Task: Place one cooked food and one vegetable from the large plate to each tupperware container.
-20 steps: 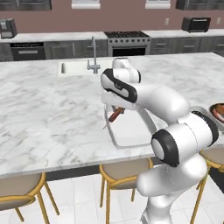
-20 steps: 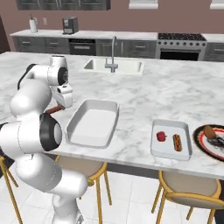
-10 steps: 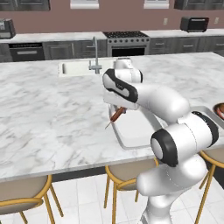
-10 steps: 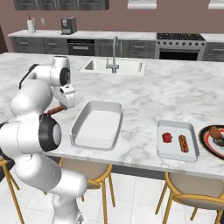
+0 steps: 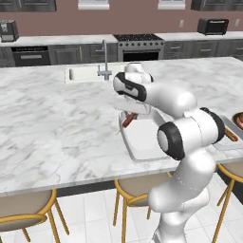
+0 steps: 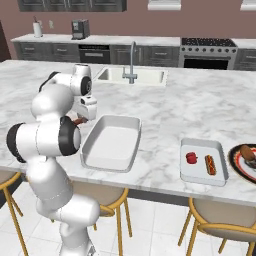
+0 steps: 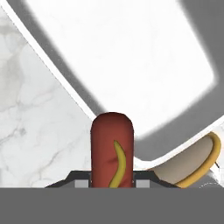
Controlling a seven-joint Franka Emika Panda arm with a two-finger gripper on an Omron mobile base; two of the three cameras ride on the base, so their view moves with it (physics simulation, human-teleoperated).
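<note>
Closest to us, in the hand view, we see a hot dog (image 7: 112, 151) with a yellow mustard line, standing up between the gripper's fingers. The gripper (image 5: 127, 117) is closed on the hot dog, as far as we can see. Below it lies the rim of the empty tupperware container (image 7: 127, 65), on the marble surface (image 7: 35, 118). A stool seat (image 7: 192, 166) with a yellow edge shows under the surface edge.

In the left base view the hot dog (image 5: 128, 119) hangs just over the left rim of this container (image 5: 142, 137), near its far corner. In the right base view we see the same container (image 6: 111, 142) beside the arm, with nothing in it.

Farther to the right stands the second tupperware container (image 6: 203, 161), well apart from the first. It holds a red vegetable (image 6: 191, 158) and another hot dog (image 6: 210, 165). Just beside it, at the right border, is the large plate (image 6: 236, 162) with a brown food (image 6: 248, 152) on it.

Behind, a sink (image 6: 131, 75) with a faucet (image 6: 132, 62) sits in the surface.
</note>
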